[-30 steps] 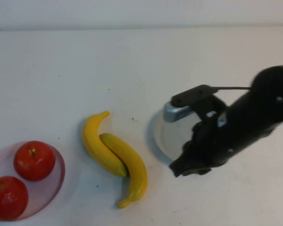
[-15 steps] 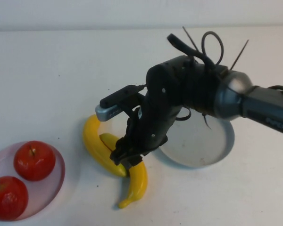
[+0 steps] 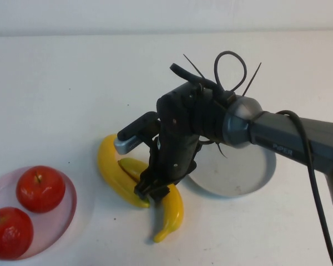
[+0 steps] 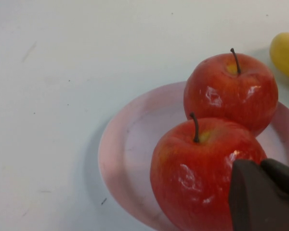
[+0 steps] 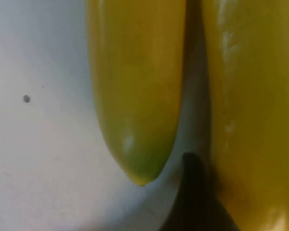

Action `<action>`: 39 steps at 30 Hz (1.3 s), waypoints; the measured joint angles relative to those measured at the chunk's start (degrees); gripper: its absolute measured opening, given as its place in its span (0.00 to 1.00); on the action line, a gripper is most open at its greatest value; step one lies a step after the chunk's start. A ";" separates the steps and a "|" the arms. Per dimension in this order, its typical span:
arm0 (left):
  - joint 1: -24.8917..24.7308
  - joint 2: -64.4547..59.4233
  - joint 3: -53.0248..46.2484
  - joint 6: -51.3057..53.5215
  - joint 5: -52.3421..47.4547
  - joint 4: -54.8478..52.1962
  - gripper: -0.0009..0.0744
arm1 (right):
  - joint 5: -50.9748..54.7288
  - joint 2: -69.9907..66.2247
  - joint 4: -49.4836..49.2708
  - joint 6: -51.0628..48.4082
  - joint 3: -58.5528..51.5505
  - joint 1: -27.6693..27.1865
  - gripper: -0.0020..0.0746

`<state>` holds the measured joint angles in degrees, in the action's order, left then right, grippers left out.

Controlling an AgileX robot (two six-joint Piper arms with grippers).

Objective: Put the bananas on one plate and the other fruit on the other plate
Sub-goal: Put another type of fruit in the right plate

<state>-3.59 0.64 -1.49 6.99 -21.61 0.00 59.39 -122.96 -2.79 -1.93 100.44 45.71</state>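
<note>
Black right arm (image 3: 277, 138) with grey joint band, pale lettering, looped cables; matte-black left gripper (image 4: 265, 195) tip

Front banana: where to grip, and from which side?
Grip the front banana at mid-body, across its narrow width, coming from above. The other banana touches its far end, so stay toward the free near half. The right pincer is at their junction; the left pincer is by the apples.
</note>
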 joint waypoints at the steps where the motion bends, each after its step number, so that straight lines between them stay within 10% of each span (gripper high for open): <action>1: 0.00 0.00 0.00 0.00 0.00 0.00 0.01 | 0.00 -0.28 0.00 0.00 0.00 0.00 0.54; 39: 0.00 0.00 0.00 0.00 0.00 0.00 0.01 | -0.57 7.30 6.79 13.77 -9.39 -17.70 0.47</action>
<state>-3.59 0.64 -1.49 6.99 -21.61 0.00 58.83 -115.66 4.00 11.84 91.04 28.01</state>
